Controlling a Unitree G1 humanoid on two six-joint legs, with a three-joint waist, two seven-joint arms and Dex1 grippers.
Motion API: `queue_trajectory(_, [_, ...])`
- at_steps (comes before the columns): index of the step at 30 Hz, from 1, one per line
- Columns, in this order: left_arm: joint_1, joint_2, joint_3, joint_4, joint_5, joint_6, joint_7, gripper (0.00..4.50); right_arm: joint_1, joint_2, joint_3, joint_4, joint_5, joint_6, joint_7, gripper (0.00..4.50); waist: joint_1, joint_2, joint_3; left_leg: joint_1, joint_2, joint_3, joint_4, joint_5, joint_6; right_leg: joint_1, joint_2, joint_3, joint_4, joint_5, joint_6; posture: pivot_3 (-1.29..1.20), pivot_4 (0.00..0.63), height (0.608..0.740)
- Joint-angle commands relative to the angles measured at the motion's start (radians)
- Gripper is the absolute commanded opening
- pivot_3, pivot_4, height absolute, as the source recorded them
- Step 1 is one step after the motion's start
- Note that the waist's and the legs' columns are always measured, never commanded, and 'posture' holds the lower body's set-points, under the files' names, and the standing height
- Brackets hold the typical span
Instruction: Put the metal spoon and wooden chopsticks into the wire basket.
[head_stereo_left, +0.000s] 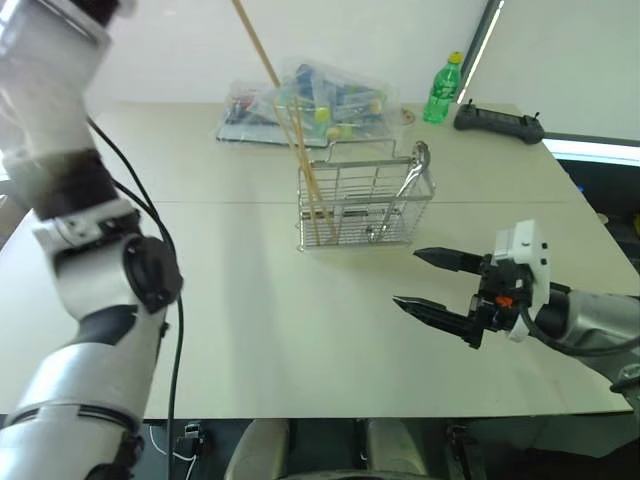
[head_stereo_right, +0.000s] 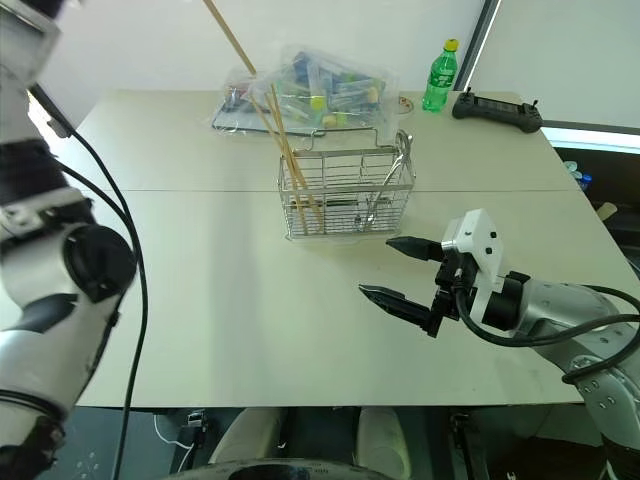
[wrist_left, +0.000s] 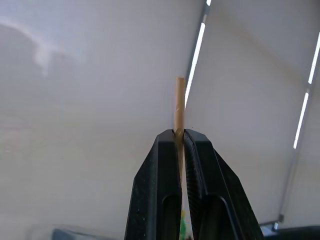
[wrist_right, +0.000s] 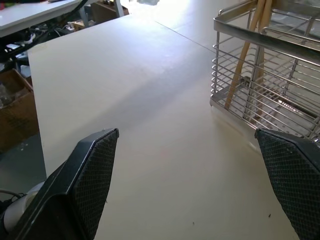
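Note:
The wire basket (head_stereo_left: 365, 205) stands mid-table. Two wooden chopsticks (head_stereo_left: 305, 175) lean in its left end, and the metal spoon (head_stereo_left: 408, 185) leans in its right end with its bowl over the rim. Another wooden chopstick (head_stereo_left: 258, 45) slants up out of the picture's top, its lower tip in front of the plastic bag, above and behind the basket's left end. My left gripper (wrist_left: 179, 132) is shut on that chopstick (wrist_left: 179, 100), raised high. My right gripper (head_stereo_left: 405, 277) hovers open and empty over the table, to the basket's front right, pointing at it (wrist_right: 260, 65).
Behind the basket lies a clear plastic bag (head_stereo_left: 320, 100) of colourful items. A green bottle (head_stereo_left: 443, 88) and a black controller (head_stereo_left: 498, 123) sit at the far right. A seam crosses the table (head_stereo_left: 200, 330). Boxes and clutter (wrist_right: 15, 110) stand beyond the table's edge.

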Motion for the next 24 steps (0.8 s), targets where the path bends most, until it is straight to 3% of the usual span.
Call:
queue_trajectory(1, [0.038,-0.042,-0.066,-0.129,-0.048,0.037,0.032,0.28,-0.019,-0.004,-0.012,0.0,0.007,-0.011,0.006,4.5,-0.004,0.0,0.0,0.0,0.0,0.0,0.001,0.0,0.0,0.0,0.0,0.001,-0.001,0.0,0.0,0.0,0.15,0.734])
queue_trajectory(6, [0.131,-0.077,-0.147,-0.211,-0.055,0.055,0.037,0.28,-0.014,0.001,-0.034,-0.005,0.019,-0.008,-0.006,4.5,-0.012,0.001,0.0,0.0,0.0,0.003,-0.002,0.0,0.0,-0.004,0.001,0.002,0.0,0.002,-0.001,0.0,0.15,0.734])
queue_trajectory(11, [0.199,-0.044,-0.243,-0.221,-0.024,0.049,-0.025,0.28,-0.009,0.009,-0.049,-0.013,0.024,-0.007,-0.039,4.5,-0.006,0.001,0.0,0.0,0.0,0.003,-0.006,0.0,0.0,-0.006,0.002,0.002,0.0,0.002,-0.002,0.0,0.15,0.734])
queue_trajectory(14, [0.226,-0.017,-0.285,-0.236,-0.028,0.054,-0.075,1.12,-0.009,0.012,-0.049,-0.014,0.025,-0.008,-0.057,4.5,-0.005,0.001,0.0,-0.001,0.0,0.004,-0.005,0.0,0.0,-0.005,0.001,0.002,-0.001,0.002,-0.002,0.0,0.15,0.734])
queue_trajectory(20, [0.238,-0.026,-0.282,-0.246,-0.06,0.057,-0.085,4.19,-0.015,0.018,-0.046,-0.017,0.033,-0.009,-0.087,4.5,-0.004,0.001,0.0,-0.001,0.0,0.004,-0.005,0.0,0.0,-0.005,0.001,0.002,-0.001,0.002,-0.002,0.0,0.15,0.734])
queue_trajectory(21, [0.237,-0.028,-0.277,-0.249,-0.062,0.051,-0.082,4.47,-0.016,0.018,-0.044,-0.016,0.032,-0.01,-0.09,4.5,-0.004,0.001,0.0,-0.001,0.0,0.004,-0.005,0.0,0.0,-0.005,0.001,0.002,-0.002,0.002,-0.002,0.0,0.15,0.734])
queue_trajectory(24, [0.227,-0.026,-0.258,-0.256,-0.06,0.009,-0.081,4.47,-0.017,0.015,-0.048,-0.011,0.028,-0.016,-0.093,4.5,-0.004,0.001,0.0,-0.001,0.0,0.004,-0.005,0.0,0.0,-0.005,0.001,0.003,-0.002,0.002,-0.002,0.0,0.15,0.734])
